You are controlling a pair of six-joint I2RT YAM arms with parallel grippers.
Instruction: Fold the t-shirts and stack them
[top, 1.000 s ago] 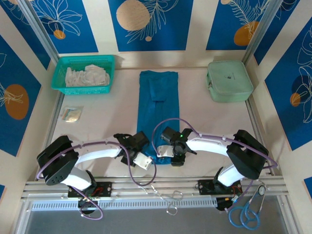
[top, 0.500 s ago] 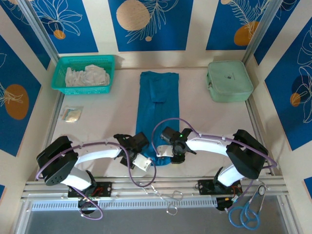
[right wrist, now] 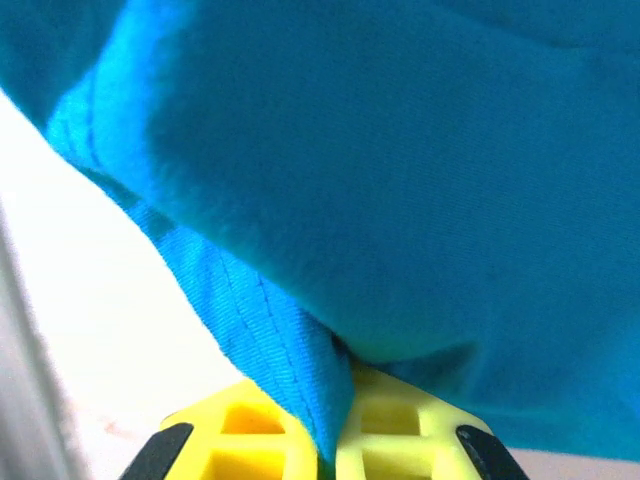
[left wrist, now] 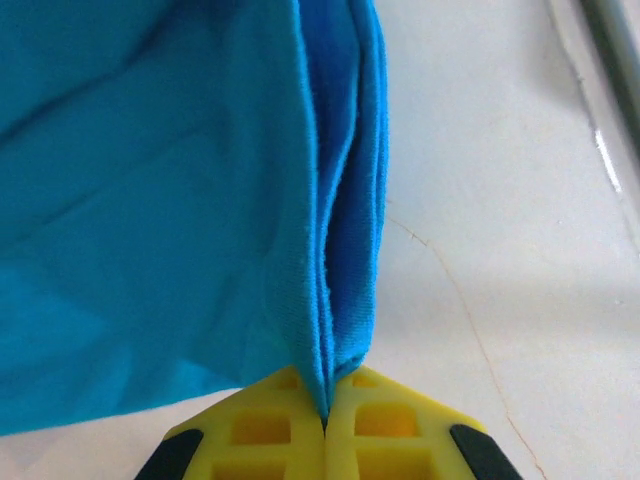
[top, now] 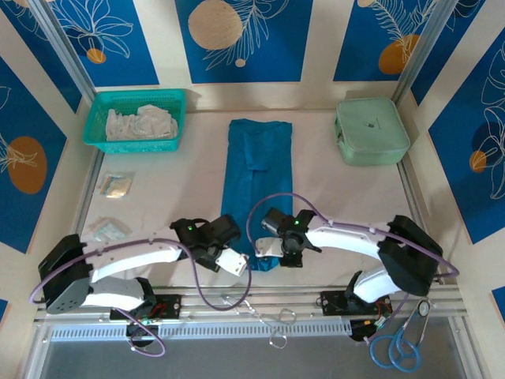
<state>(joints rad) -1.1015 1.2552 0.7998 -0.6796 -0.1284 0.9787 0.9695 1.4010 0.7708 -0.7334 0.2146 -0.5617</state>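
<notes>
A teal-blue t-shirt [top: 257, 175] lies folded into a long narrow strip down the middle of the table, its far end near the back wall. My left gripper [top: 234, 251] is at the strip's near left corner, shut on the layered fabric edge [left wrist: 335, 300], which is pinched between its yellow fingers [left wrist: 270, 435]. My right gripper [top: 274, 246] is at the near right corner, shut on the hemmed edge [right wrist: 250, 320] between its yellow fingers [right wrist: 400, 430]. The near end of the shirt [top: 263, 260] is bunched and lifted a little between the two grippers.
A teal basket [top: 96, 112] of white packets stands at the back left. A pale green case [top: 371, 130] sits at the back right. Two small clear packets [top: 115, 185] lie on the left of the table. Scissors [top: 402, 347] rest on the near rail at the right.
Both grippers have shut on the shirt's near corners. The left gripper has risen a little. The shirt's near end has bunched and its far end has shifted slightly.
</notes>
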